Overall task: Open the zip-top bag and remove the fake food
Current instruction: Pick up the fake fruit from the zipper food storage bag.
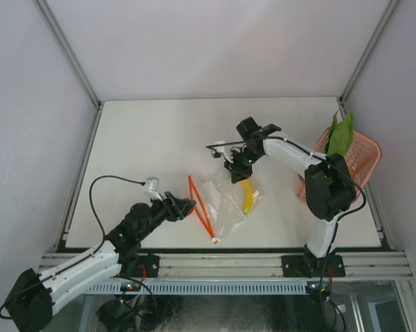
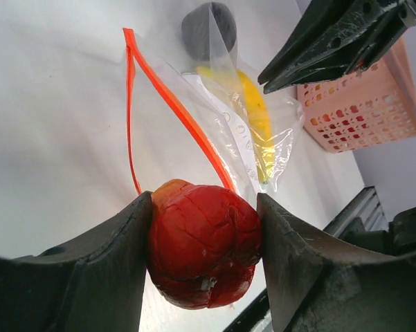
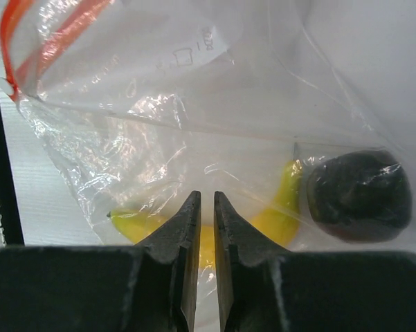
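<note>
Inside 1 zip-top bag (image 3: 159,90) lie 1 banana (image 3: 280,214) and 1 ball (image 3: 358,196) (dark).

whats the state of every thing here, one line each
zip-top bag: open, zipper strips spread apart
red fruit: out of the bag, clamped between the left fingers
banana: inside the bag
dark ball: inside the bag
green leafy vegetable: standing in the pink basket
right fingers: almost shut, holding nothing, above the bag
</note>
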